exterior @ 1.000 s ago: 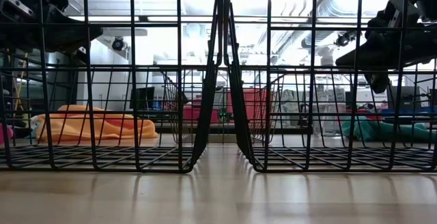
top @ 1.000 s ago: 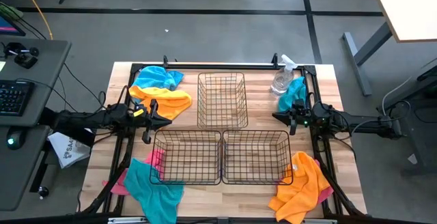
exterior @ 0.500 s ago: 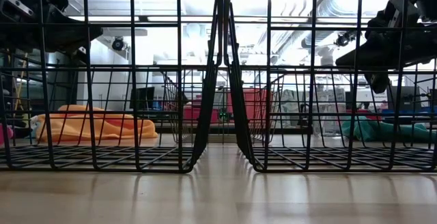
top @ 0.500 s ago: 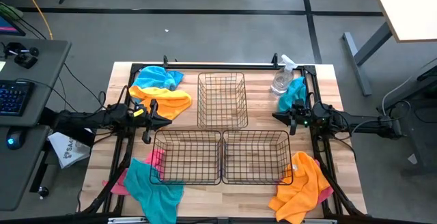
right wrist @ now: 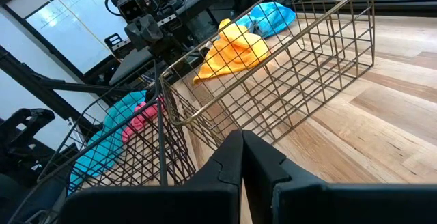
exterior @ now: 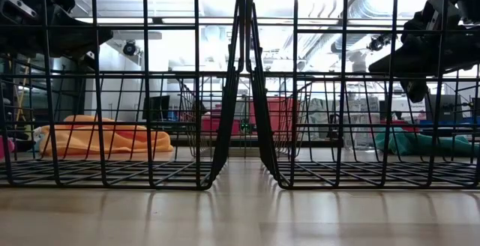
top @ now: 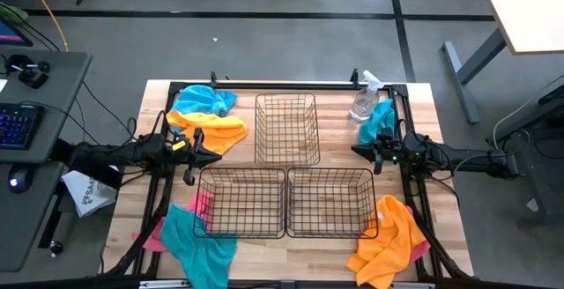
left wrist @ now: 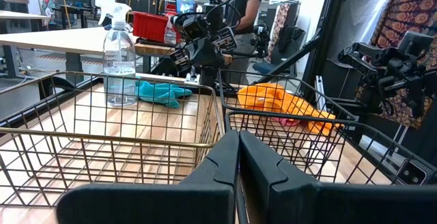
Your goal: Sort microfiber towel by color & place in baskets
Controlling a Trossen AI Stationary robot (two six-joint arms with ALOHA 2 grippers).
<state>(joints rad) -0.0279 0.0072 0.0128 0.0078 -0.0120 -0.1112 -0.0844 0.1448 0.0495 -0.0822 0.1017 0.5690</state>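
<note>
Left gripper point(top: 196, 144): we see its fingers pressed together, holding nothing, beside the orange towel point(top: 211, 129) at the far left.
Right gripper point(top: 374, 155): fingers closed and empty, near the teal towel point(top: 379, 118).
Baskets: far basket point(top: 286, 129) in the middle; two near baskets point(top: 242, 203) point(top: 330, 203) side by side, touching.
Spray bottle point(top: 363, 102): far right; we read no label.

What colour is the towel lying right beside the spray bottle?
Teal. The towel sits against the spray bottle, clearest in the high view.
</note>
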